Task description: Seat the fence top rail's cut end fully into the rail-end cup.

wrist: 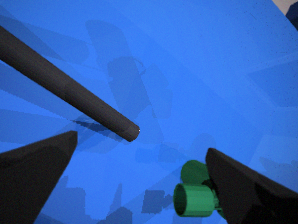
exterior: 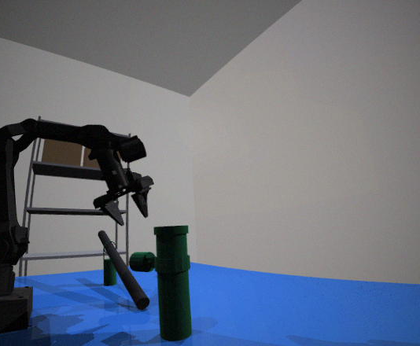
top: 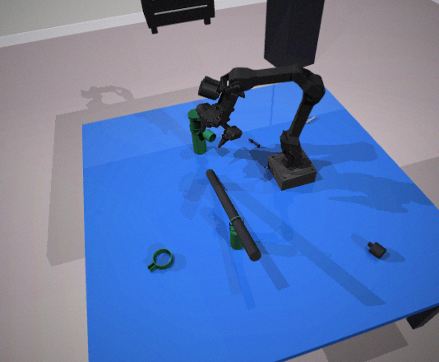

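Observation:
The dark rail (top: 225,201) (exterior: 123,271) (wrist: 65,87) passes through the thin green loop (top: 242,220) on the short green post (top: 236,242) (exterior: 109,274). It slopes down toward the big green post (top: 200,146) (exterior: 174,307). Its near end (top: 210,172) (exterior: 142,303) (wrist: 134,132) is outside and lower than the green cup (top: 210,136) (exterior: 141,262) (wrist: 196,201). The cup hangs from the band (exterior: 172,264), which sits some way below the post cap (exterior: 171,230). My gripper (top: 211,138) (exterior: 134,221) (wrist: 144,145) is open and empty, above the rail end and cup, touching neither in view.
A loose green ring clamp (top: 172,260) and a black fitting (top: 377,250) lie on the blue table (top: 122,313). A small dark bolt (top: 254,142) and a pale one (top: 311,119) lie near the arm base (top: 293,177). A shelf rack (exterior: 66,211) stands behind.

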`<state>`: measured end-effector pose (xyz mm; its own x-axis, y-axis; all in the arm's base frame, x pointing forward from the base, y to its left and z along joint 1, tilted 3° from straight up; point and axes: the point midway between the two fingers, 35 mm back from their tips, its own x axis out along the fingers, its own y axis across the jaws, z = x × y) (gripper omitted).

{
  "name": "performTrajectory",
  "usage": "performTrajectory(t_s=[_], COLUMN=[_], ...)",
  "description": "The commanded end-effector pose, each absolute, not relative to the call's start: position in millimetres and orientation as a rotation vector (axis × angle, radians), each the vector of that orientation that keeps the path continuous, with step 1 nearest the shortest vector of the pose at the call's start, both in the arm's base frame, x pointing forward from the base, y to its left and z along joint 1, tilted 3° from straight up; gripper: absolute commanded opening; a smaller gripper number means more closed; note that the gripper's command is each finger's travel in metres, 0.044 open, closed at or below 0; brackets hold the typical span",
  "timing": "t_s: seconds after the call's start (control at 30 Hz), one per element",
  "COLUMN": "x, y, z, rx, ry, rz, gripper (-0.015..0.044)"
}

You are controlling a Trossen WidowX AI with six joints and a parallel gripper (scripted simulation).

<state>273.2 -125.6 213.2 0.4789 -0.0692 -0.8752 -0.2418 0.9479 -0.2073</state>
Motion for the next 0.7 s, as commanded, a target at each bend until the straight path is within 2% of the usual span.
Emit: performTrajectory(t_s=[0.0, 0.37, 0.67], x=[263, 226, 201], y=[-154, -216, -246], z=[209, 199, 196], rx=[-0.592, -1.215, -1.546], ry=[1.053, 0.825, 0.632], rz=[0.33, 0.777, 0.925], gripper=[0.044, 0.044, 0.044])
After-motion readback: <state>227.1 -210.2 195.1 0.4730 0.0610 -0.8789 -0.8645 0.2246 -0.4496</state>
